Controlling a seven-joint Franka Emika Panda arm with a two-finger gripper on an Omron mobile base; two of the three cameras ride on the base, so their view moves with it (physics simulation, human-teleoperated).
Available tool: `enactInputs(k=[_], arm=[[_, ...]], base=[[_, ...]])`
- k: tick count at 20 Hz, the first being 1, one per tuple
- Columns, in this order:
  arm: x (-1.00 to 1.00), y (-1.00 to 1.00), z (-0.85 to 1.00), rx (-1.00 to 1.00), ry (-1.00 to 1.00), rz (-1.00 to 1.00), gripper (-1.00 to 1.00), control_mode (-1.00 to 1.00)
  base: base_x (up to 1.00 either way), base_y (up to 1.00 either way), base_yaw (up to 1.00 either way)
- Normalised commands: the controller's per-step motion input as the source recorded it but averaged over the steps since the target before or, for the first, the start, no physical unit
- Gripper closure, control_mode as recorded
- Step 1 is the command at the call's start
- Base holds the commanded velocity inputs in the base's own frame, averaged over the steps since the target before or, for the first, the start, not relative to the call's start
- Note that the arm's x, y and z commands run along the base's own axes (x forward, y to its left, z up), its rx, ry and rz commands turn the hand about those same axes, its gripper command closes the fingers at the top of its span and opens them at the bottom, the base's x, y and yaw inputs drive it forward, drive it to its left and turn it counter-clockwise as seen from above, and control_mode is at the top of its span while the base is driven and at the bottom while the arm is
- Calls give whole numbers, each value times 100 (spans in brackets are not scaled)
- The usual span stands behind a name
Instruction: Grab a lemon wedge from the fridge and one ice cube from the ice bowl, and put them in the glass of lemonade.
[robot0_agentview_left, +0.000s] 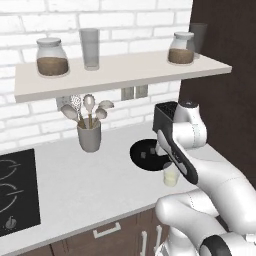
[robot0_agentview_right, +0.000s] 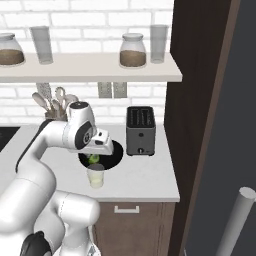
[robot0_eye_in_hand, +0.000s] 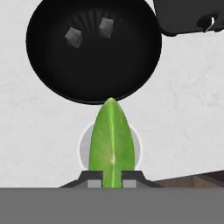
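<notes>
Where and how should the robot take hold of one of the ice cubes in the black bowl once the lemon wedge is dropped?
Probably from straight above. Two ice cubes lie apart on the floor of the ice bowl, whose raised rim blocks a sideways approach. Close the jaws across two opposite flat faces of one cube. The gap between them should give a finger room. The gripper is shut on the lemon wedge.

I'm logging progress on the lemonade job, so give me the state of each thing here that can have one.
gripper: shut on the lemon wedge, above the glass.
lemon wedge: held between the fingertips, not yet in the drink.
glass of lemonade: upright on the counter, holding pale liquid.
ice bowl: on the counter, two ice cubes inside.
toaster: slots empty.
</notes>
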Motion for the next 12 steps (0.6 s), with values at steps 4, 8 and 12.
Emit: enactInputs(k=[4,8,12], arm=[[0,-5,-20,0,0,0,100,-100],[0,-3,-7,0,0,0,100,-100],[0,-5,0,0,0,0,100,-100]], base=[[0,0,0],[0,0,0],[0,0,0]])
